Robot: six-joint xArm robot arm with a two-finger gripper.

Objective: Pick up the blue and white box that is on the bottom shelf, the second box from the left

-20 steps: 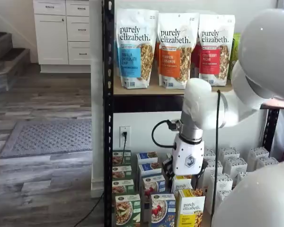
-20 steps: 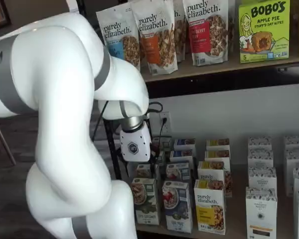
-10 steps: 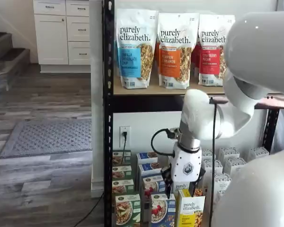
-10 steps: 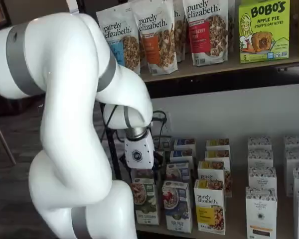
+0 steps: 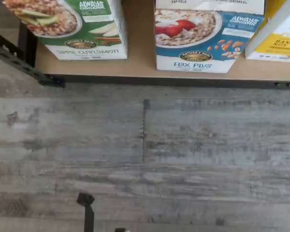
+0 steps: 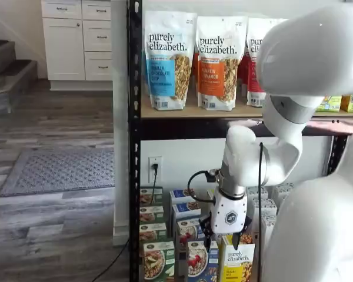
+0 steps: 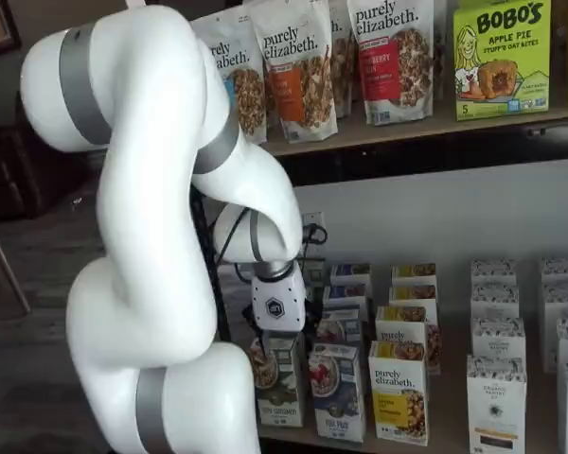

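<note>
**Pincer hangs over the floor in front of the bottom shelf**

The white arm (image 7: 161, 236) folds down from a raised elbow, wrist vertical, pincer (image 6: 226, 239) pointing down at the floor in front of the bottom shelf (image 5: 145, 72); its black fingers stand spread with a plain gap, nothing between them; the blue and white box (image 6: 202, 263), marked "Flax Plus" in the wrist view (image 5: 203, 41), stands upright at the shelf's front edge, beyond the pincer and slightly to its side; a green-and-white carton (image 6: 157, 262) sits beside it, a yellow "purely elizabeth" carton (image 6: 237, 262) showing under the pincer in a shelf view; grey plank floor (image 5: 145, 154) lies in front.
</note>
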